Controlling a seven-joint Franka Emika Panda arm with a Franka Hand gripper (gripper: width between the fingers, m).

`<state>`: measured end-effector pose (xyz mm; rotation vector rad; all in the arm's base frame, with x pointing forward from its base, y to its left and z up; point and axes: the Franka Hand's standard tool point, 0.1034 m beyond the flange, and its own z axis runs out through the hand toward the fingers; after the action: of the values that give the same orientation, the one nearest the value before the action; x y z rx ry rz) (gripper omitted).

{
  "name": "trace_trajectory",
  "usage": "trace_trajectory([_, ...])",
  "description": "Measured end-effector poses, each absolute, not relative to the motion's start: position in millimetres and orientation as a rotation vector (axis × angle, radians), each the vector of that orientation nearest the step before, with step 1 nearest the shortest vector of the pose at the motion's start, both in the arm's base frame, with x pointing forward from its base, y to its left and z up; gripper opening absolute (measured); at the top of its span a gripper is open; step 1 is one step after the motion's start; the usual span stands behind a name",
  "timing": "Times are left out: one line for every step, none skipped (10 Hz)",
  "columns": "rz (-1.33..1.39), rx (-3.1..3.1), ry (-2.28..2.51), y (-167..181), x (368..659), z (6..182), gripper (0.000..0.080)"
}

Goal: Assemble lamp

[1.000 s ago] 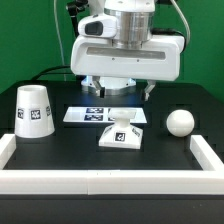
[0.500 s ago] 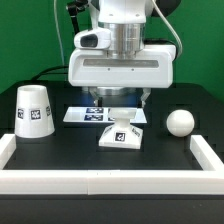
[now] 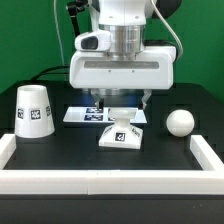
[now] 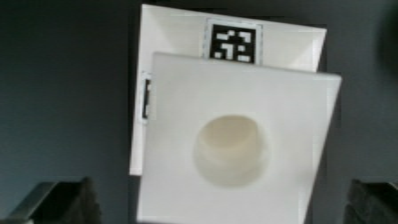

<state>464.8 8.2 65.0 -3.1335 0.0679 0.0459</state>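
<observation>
Lit brightly and evenly; threw only faint shadows on the black desk (image 3: 60, 150); blurred softly throughout the wrist view.

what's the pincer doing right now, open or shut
pincer: open, holding nothing, over the lamp base

The arm (image 3: 120, 40) runs off the top of the exterior view. The base (image 3: 122, 138) covers part of the marker board (image 3: 78, 115). The wrist view's pretty soft: the base is blurry, though its tag (image 4: 233, 42) is fairly clear, and both fingers (image 4: 63, 200) get clipped by the frame edge.
</observation>
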Motion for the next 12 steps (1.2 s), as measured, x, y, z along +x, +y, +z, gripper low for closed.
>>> trace_trajectory([0.049, -3.132, 0.067, 9.6, 462.9, 60.3, 0.0700])
trace_trajectory([0.054, -3.132, 0.064, 10.5, 461.8, 58.0, 0.0700])
trace_trajectory([0.053, -3.132, 0.062, 10.5, 461.1, 54.5, 0.0700])
trace_trajectory([0.052, -3.132, 0.051, 10.2, 460.5, 50.5, 0.0700])
trace_trajectory([0.060, -3.132, 0.040, 9.8, 459.1, 48.0, 0.0700])
trace_trajectory([0.061, -3.132, 0.039, 10.0, 459.5, 48.3, 0.0700])
trace_trajectory([0.061, -3.132, 0.037, 10.3, 459.5, 48.3, 0.0590])
trace_trajectory([0.059, -3.132, 0.035, 10.4, 459.8, 48.4, 0.0590])
trace_trajectory([0.059, -3.132, 0.034, 10.4, 459.8, 48.4, 0.0533])
trace_trajectory([0.059, -3.132, 0.033, 10.4, 459.8, 48.4, 0.0533])
trace_trajectory([0.059, -3.132, 0.033, 10.4, 459.8, 48.4, 0.0533])
trace_trajectory([0.059, -3.132, 0.032, 10.4, 459.8, 48.4, 0.0533])
